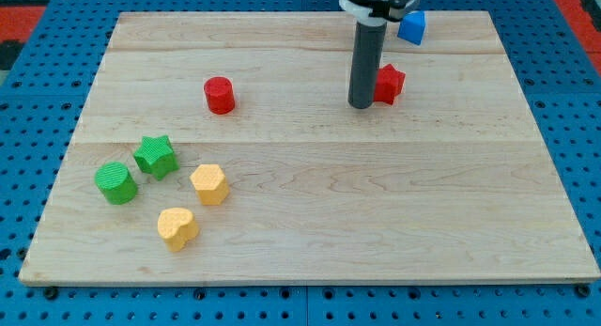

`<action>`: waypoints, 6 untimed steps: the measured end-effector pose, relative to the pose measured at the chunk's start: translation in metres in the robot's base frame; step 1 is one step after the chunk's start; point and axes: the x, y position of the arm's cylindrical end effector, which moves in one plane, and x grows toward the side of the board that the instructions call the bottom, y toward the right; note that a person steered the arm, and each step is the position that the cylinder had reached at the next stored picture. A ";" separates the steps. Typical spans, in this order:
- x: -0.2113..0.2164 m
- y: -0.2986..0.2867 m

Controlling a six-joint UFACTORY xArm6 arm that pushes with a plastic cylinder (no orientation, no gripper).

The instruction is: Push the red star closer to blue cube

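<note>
- At the view's far left you have a green cylinder (115, 183) and a green star (155, 156) side by side, well away from the work — they play no part in it.
- Just right of them lie two yellow blocks (208, 184), one below the other, near but apart.
- Further up, a red cylinder (220, 95) stands alone on the wooden board (310, 213).
- Right of centre, my tip (361, 104) rests on the board, touching or just beside the red star (387, 84) on its left side — placed there, I judge, to shove it rightward and upward.
- My tip is a bare rod: it grasps nothing, only pushes.
- One blue triangular block shows near the top edge, above and right of the star; the rod hides whatever lies behind it.
- You will find no readable writing or labels anywhere.
</note>
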 end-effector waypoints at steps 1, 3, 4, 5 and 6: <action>0.013 0.034; -0.017 0.078; 0.013 0.095; 0.019 0.057; -0.034 0.037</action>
